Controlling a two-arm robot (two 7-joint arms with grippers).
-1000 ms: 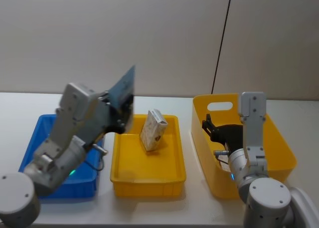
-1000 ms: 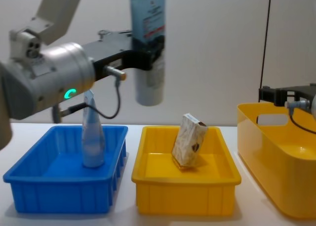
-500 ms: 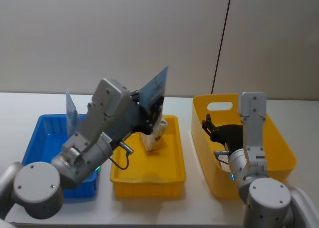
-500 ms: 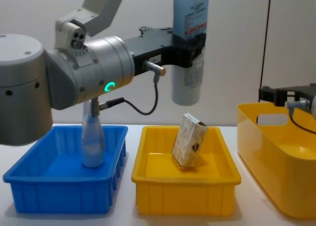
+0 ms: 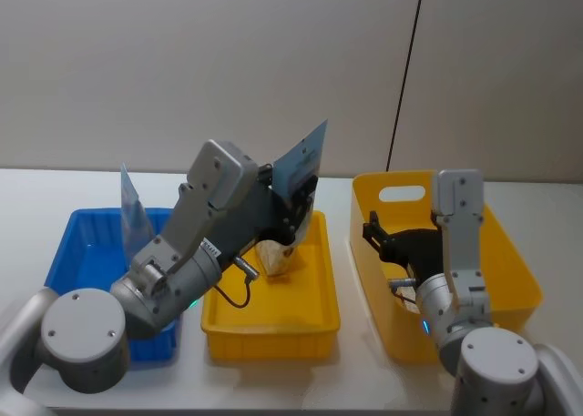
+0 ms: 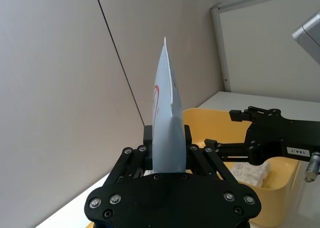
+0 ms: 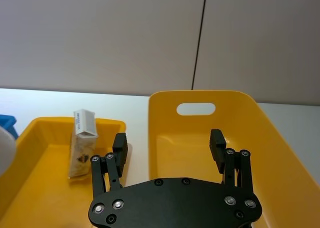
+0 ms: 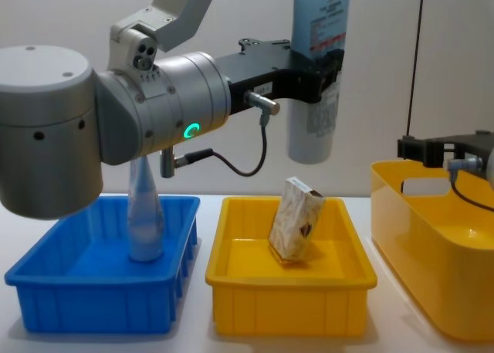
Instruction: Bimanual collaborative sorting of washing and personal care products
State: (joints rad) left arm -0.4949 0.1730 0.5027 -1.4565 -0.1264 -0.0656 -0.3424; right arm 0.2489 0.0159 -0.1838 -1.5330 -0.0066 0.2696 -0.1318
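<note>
Three items sit in containers: cone bottle (image 8: 144, 214) upright in blue bin (image 8: 93, 299), mottled carton (image 8: 296, 229) leaning in middle yellow tray (image 8: 289, 280), small whitish pack (image 6: 250, 171) in tall yellow bin (image 8: 432, 237). Left claw (image 8: 312, 79) clenched on tube (image 8: 311, 129), held upright high above tray. Right claw (image 7: 169, 142) spread wide, empty, above tall bin. Left to do, likely: hand over or drop tube.
</note>
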